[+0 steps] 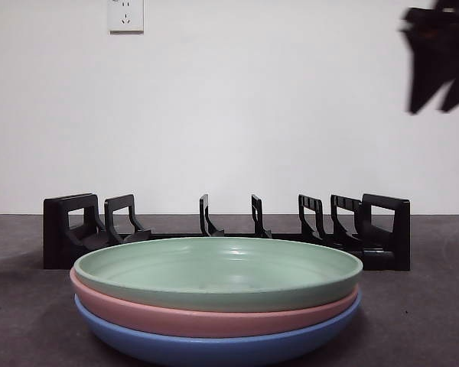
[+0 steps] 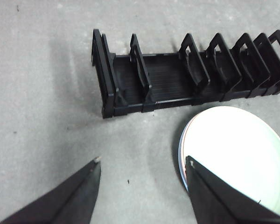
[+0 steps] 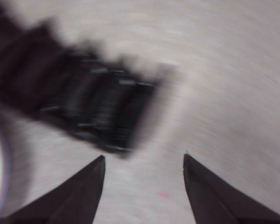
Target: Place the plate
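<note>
Right gripper [image 3: 143,161] hangs high with jaws apart and empty; left gripper [image 2: 142,165] waits, spread too. Green plate [image 1: 218,269] tops the pink and blue stack near the table's front edge, before the rack [image 1: 226,229]. Pinch only its rim, lifting cleanly.

Bare test bench, blank white wall [image 1: 252,107], socket [image 1: 125,15], grey tabletop [image 1: 421,306]

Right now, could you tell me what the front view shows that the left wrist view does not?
Only the front view shows the wall socket and a blurred gripper at the top corner. Only the left wrist view shows the left gripper, open above the table. Both show the black rack and the top plate.
</note>
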